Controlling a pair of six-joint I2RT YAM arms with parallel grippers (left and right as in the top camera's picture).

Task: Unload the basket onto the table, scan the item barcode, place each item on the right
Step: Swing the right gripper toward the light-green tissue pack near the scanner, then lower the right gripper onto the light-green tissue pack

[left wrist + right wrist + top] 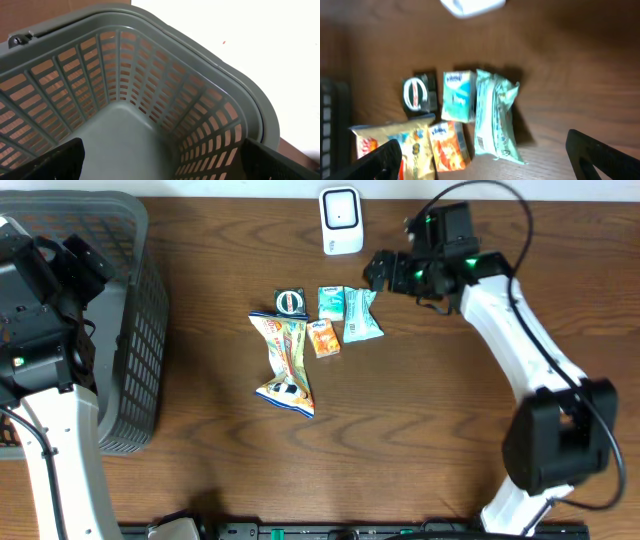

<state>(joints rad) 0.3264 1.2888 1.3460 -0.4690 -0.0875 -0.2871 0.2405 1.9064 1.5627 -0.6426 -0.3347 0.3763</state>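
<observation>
The items lie in a tight cluster mid-tabletop, and the pale green packet (pixel 361 315) on its right flank is the one I would take, since it sits nearest my right hand (pixel 380 271). That hand hangs spread wide just above and right of the packet, holding nothing. The packet touches the teal box (pixel 331 302), with the orange box (pixel 325 338), a dark pack (pixel 291 301) and the yellow snack bag (pixel 284 362) further left. So I would come down along its free right edge and pinch across the narrow width, keeping the far finger off the box. The white scanner (pixel 341 221) stands near the back edge, a short carry through open tabletop (pixel 430 430). I cannot see any barcode yet. My left hand (pixel 162 160) is spread and empty above the grey basket (pixel 150 330), well apart.
</observation>
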